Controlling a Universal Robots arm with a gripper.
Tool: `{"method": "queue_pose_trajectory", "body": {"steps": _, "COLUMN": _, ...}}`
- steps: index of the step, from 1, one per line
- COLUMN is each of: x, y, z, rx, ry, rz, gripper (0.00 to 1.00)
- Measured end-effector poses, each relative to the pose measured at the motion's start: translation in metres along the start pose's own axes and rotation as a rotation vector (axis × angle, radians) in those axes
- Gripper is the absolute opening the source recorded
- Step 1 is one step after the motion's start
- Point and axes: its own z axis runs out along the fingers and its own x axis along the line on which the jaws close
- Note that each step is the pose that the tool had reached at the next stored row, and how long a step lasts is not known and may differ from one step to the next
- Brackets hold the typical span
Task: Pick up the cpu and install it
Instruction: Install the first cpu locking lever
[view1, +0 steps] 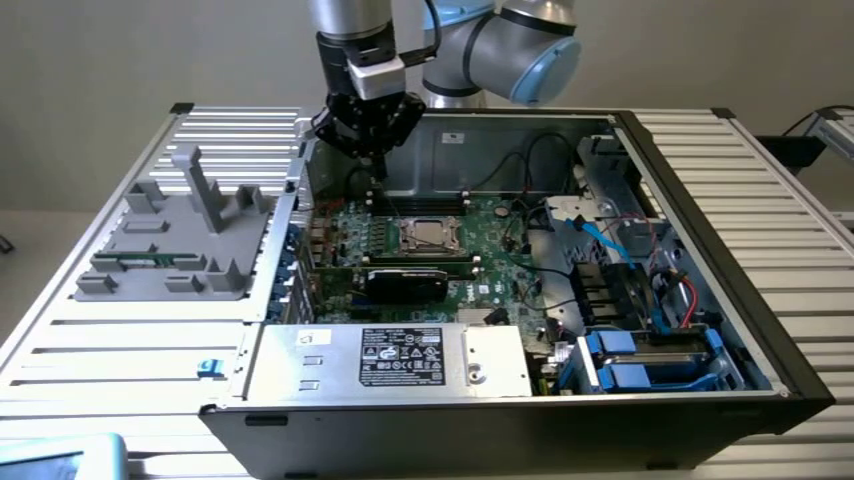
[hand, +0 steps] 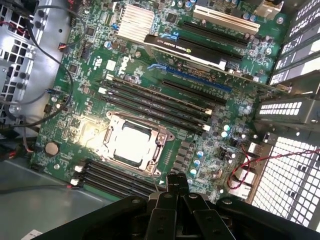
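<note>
- While hovering over the rear edge of the motherboard (view1: 501, 265) inside the open computer case (view1: 507, 150), holding the gripper (view1: 379, 174) with fingers (hand: 172, 186) pressed together, clamping nothing.
- Lying flat in the metal-bordered socket frame (hand: 158, 150) near the motherboard's middle: the cpu (hand: 132, 142), silvery top facing up, not touching the fingertips.
- Flanking that socket on two sides: black memory slots (hand: 155, 100).
- Sitting at the case's front edge: a labelled power supply (view1: 387, 355).
- Resting on the slatted worktop (view1: 134, 350) beside the case, on the exterior view's left: a grey plastic fixture (view1: 167, 240).

Light: even, soft | Glare: warm hotspot on motherboard (hand: 90, 132) | Shadows: faint
</note>
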Motion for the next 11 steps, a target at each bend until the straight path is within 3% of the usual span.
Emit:
{"method": "queue_pose_trajectory", "body": {"steps": 5, "x": -0.0045, "y": -0.0012, "z": 0.0009, "rx": 0.0017, "ry": 0.0004, "rz": 0.004, "gripper": 0.11}}
{"method": "queue_pose_trajectory", "body": {"steps": 6, "x": -0.0046, "y": -0.0009, "z": 0.0013, "rx": 0.0068, "ry": 0.0020, "rz": 0.005, "gripper": 0.11}}
{"method": "queue_pose_trajectory", "body": {"steps": 9, "x": -0.0050, "y": -0.0001, "z": 0.0021, "rx": 0.0325, "ry": 0.0082, "rz": 0.013, "gripper": 0.11}}
{"method": "queue_pose_trajectory", "body": {"steps": 11, "x": -0.0051, "y": 0.0001, "z": 0.0027, "rx": 0.0454, "ry": 0.0089, "rz": 0.021, "gripper": 0.11}}
